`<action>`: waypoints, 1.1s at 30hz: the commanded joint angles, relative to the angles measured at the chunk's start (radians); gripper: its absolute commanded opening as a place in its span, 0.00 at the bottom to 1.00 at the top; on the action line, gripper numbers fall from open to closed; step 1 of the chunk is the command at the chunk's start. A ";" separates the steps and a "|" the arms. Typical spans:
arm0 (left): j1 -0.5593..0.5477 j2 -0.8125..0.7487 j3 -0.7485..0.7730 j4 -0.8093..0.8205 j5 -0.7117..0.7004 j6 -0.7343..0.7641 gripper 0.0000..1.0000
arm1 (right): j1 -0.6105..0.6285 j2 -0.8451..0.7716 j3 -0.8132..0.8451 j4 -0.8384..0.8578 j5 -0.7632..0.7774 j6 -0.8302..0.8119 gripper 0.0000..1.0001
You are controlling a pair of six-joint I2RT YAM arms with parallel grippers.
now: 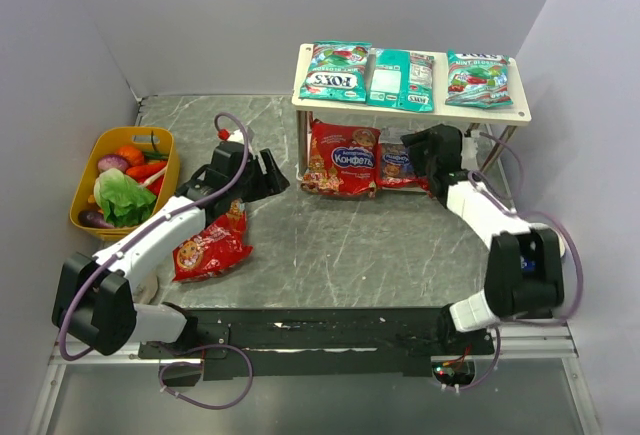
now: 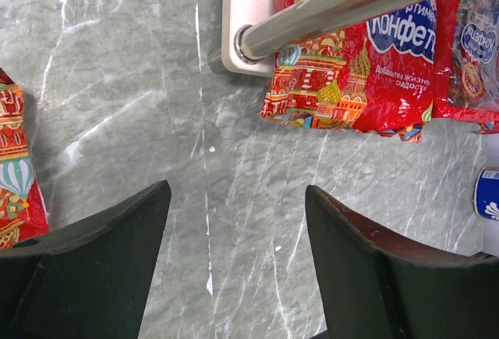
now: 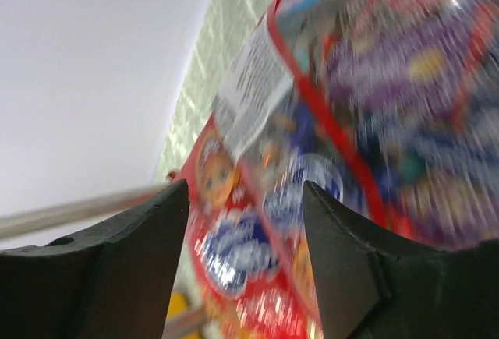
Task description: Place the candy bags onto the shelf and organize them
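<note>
Right wrist view — blurred; red bag (image 3: pixel 366 97) fills much of it, print unreadable. Right gripper (image 3: pixel 245 191): jaws apart, bag close ahead, hold or contact not determinable. Top view: this gripper hides part of that bag on the shelf (image 1: pixel 520 113) lower tier, beside second red bag (image 1: pixel 343 158). Three teal bags (image 1: pixel 400 78) on top tier. Third red bag (image 1: pixel 212 245) on table (image 1: pixel 400 245), partly covered by left arm (image 1: pixel 150 240). Left gripper (image 2: pixel 238 199) — wide open, empty, over table.
</note>
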 commanded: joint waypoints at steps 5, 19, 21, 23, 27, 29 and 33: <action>0.014 -0.042 -0.011 0.010 -0.002 -0.001 0.75 | -0.025 0.244 0.053 0.273 -0.076 -0.054 0.62; 0.025 -0.010 -0.003 0.020 0.005 -0.002 0.75 | -0.021 0.151 -0.147 0.152 -0.056 0.055 0.56; 0.025 -0.010 -0.006 0.023 0.005 -0.005 0.75 | -0.014 0.128 -0.139 0.060 -0.064 0.040 0.55; 0.026 -0.012 -0.012 0.028 0.005 -0.005 0.75 | -0.011 0.100 -0.141 0.007 -0.068 0.035 0.55; 0.026 -0.010 -0.017 0.034 0.013 -0.008 0.75 | -0.016 0.075 -0.173 0.001 -0.056 0.027 0.55; 0.028 -0.009 -0.011 0.030 0.013 -0.007 0.75 | -0.021 0.074 -0.151 -0.017 -0.052 0.001 0.55; 0.028 -0.015 -0.006 0.020 0.007 -0.001 0.75 | -0.021 0.054 -0.049 -0.043 -0.019 -0.049 0.55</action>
